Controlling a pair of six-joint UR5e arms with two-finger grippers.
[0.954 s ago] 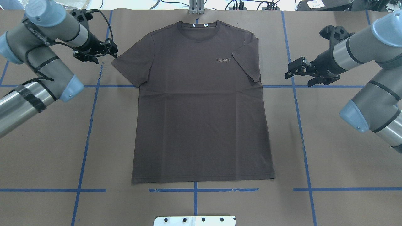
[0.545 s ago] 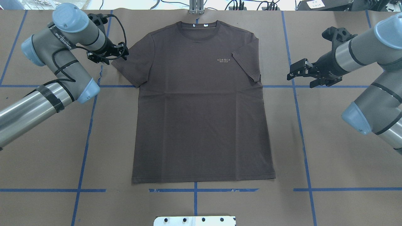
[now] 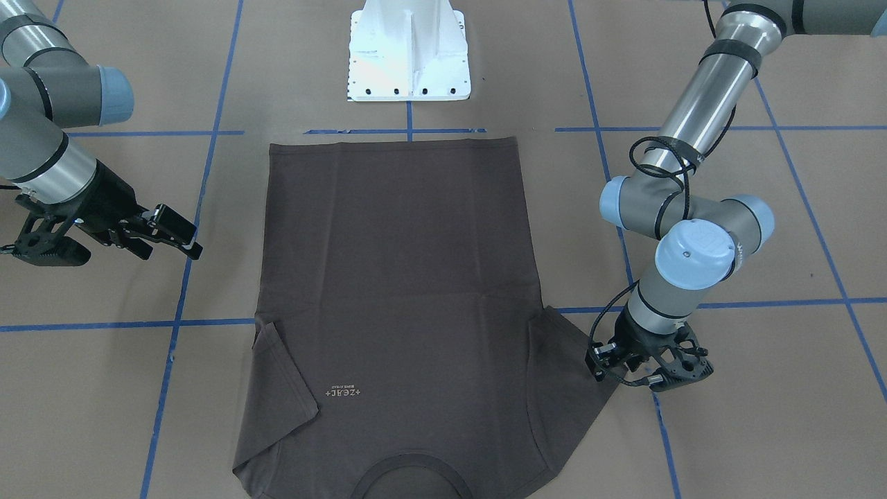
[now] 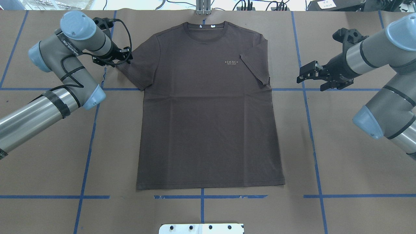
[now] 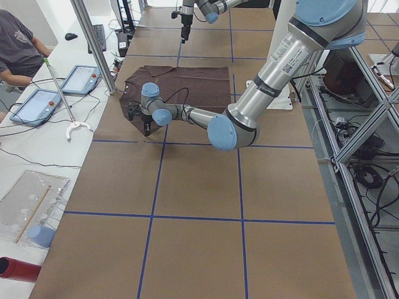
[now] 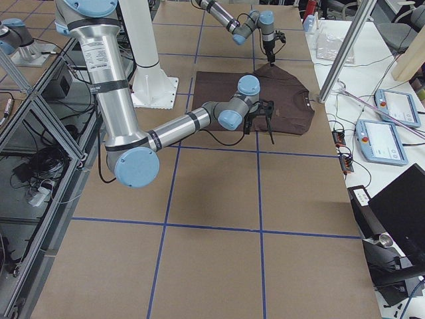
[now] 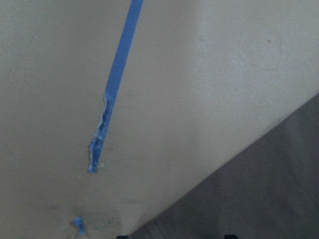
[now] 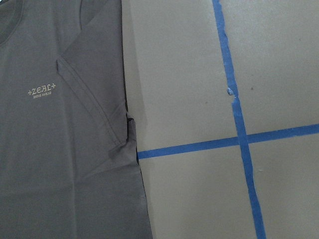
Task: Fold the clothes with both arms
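The dark brown-grey T-shirt (image 4: 208,123) lies flat and face up on the brown table, collar at the far edge. Its sleeve on the overhead view's right is folded in over the body. My left gripper (image 4: 125,58) points down at the outer edge of the left sleeve (image 3: 589,353), and its fingers look open. The left wrist view shows the sleeve's edge (image 7: 259,199) just below the camera. My right gripper (image 4: 305,77) hovers open over bare table, well apart from the folded right sleeve (image 8: 94,104). Nothing is held.
Blue tape lines (image 4: 308,130) grid the brown table; a torn end of tape (image 7: 99,144) lies beside the left sleeve. The white pedestal base (image 3: 409,55) stands at the hem side. A seated person (image 5: 19,43) and tablets (image 5: 78,78) are past the collar end.
My left arm has swung in toward the shirt, bringing its gripper from beside the left sleeve down to that sleeve's edge. The right gripper has barely shifted. The shirt has not moved.
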